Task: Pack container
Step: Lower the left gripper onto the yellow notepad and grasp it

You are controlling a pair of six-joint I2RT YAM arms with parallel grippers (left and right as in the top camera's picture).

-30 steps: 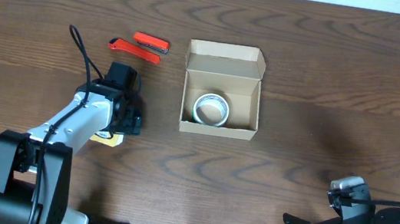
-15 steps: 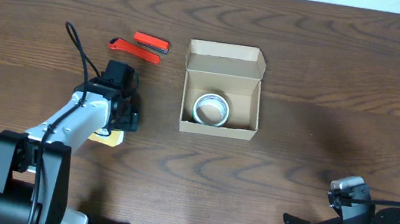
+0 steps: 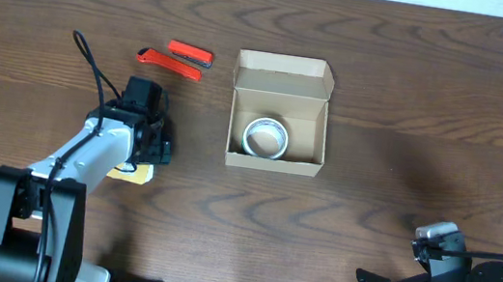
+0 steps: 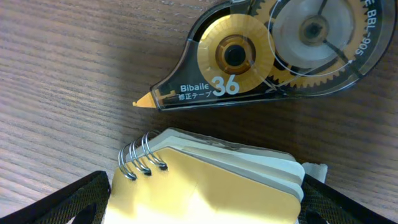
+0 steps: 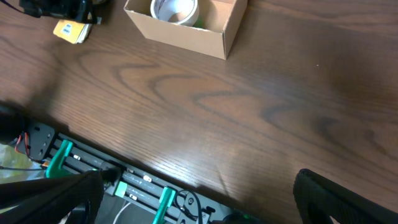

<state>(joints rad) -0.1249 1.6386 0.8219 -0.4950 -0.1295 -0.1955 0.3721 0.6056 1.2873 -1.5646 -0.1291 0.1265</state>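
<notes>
The container (image 3: 279, 114) is a tan cardboard box that stands open at table centre, flap lid folded back, with a tape roll (image 3: 265, 137) inside; both also show in the right wrist view (image 5: 186, 25). My left gripper (image 3: 146, 142) is open, low over the table left of the box. In the left wrist view its fingers (image 4: 205, 180) straddle a yellow spiral notepad (image 4: 236, 196), close on both sides. A correction tape dispenser (image 4: 267, 53) lies just beyond the pad. My right gripper (image 5: 199, 186) is open and empty, parked at the near right edge (image 3: 440, 258).
Two red tools (image 3: 185, 57) lie behind the left gripper, left of the box. The notepad's corner (image 3: 133, 173) sticks out from under the left arm. A metal rail (image 5: 124, 180) runs along the table's front edge.
My left gripper has shifted slightly back and to the left. The notepad has stayed about where it was. The right arm has not moved.
</notes>
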